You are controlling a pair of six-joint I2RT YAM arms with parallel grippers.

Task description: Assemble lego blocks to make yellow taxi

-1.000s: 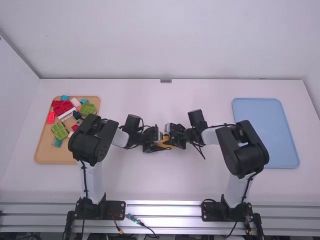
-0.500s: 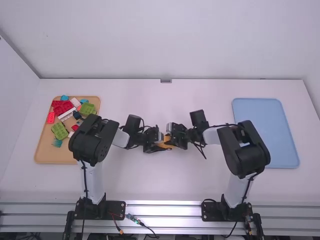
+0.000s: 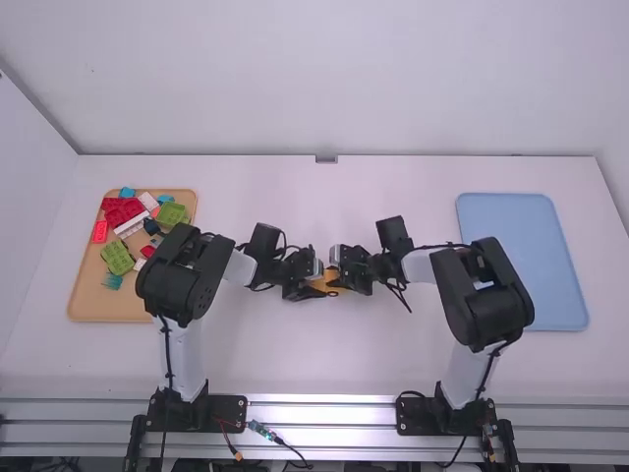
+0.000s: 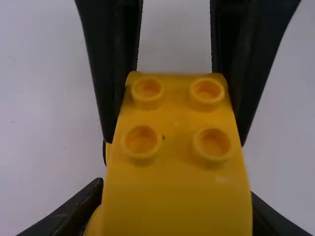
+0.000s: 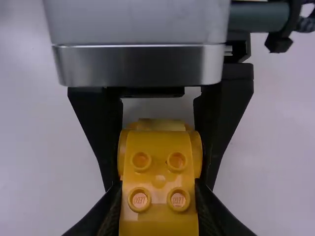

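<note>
In the high view my left gripper (image 3: 304,277) and my right gripper (image 3: 351,267) face each other at mid-table, with a yellow-orange block piece (image 3: 328,280) between them. In the left wrist view the studded piece (image 4: 178,167) sits between the fingers of my left gripper (image 4: 178,201), and the other gripper's black fingers flank its far end. The right wrist view has the piece (image 5: 158,216), several round studs on it, clamped by my right gripper (image 5: 159,189). Rounded yellow sides bulge farther along it, between the left gripper's fingers. Its underside is hidden.
An orange-brown tray (image 3: 88,307) at the left holds red, green, white, blue and dark blocks, partly behind the left arm. At the right lies a light blue tray (image 3: 526,261), near the right arm's elbow.
The right gripper has shifted slightly to the right in the high view, the yellow-orange piece staying between the grippers. The blocks in the tray have not moved.
</note>
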